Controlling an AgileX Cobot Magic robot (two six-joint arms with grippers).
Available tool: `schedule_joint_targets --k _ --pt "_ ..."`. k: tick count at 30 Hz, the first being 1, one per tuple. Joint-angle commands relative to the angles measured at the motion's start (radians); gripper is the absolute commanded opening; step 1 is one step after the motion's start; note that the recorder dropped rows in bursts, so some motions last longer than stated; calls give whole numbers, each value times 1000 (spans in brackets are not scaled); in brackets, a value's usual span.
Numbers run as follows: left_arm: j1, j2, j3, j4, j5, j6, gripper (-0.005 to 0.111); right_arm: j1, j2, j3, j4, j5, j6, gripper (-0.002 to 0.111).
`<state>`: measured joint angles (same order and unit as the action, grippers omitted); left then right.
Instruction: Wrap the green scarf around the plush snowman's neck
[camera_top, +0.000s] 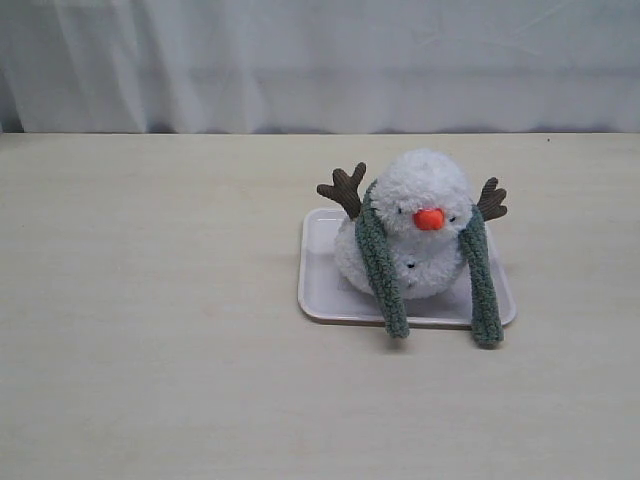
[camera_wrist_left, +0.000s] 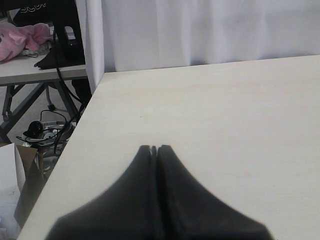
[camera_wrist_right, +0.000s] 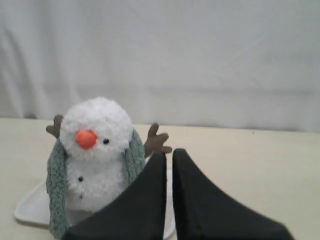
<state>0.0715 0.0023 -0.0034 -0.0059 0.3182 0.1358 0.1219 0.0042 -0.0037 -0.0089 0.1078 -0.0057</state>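
Left wrist view, left pincer (camera_wrist_left: 154, 148) closed, empty

The left gripper (camera_wrist_left: 154, 148) is seen from its own wrist camera. Its two dark fingers (camera_wrist_left: 131, 200) are pressed together along the whole inner edge, with only a hairline seam between them, and nothing is held. They taper to blunt tips that point away from the camera, toward 12 o'clock. The right gripper (camera_wrist_right: 168, 151) has the same pose, also pointing toward 12 o'clock. Its fingers (camera_wrist_right: 142, 205) stand almost together, with a thin slit between them, and the slit is empty.
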Motion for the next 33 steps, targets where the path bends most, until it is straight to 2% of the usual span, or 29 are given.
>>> schedule_joint_targets --k 1,6,11,16,23,29,33 --pt "-3 -2 3 -3 -9 -2 0 -5 -4 4 1 132 6 4" --pt "-3 -2 3 -3 -9 -2 0 -5 -4 4 -15 232 55 4" --pt "-3 -2 3 -3 -9 -2 0 -11 -4 4 -28 232 55 4" --pt "-3 -2 3 -3 -9 -2 0 -75 -4 4 -36 232 43 4" --pt "-3 -2 3 -3 -9 -2 0 -90 -4 4 -96 234 43 4" --pt "-3 -2 3 -3 -9 -2 0 -171 -4 4 -93 234 51 4" --pt "-3 -2 3 -3 -9 -2 0 -178 -4 4 -88 234 51 4"
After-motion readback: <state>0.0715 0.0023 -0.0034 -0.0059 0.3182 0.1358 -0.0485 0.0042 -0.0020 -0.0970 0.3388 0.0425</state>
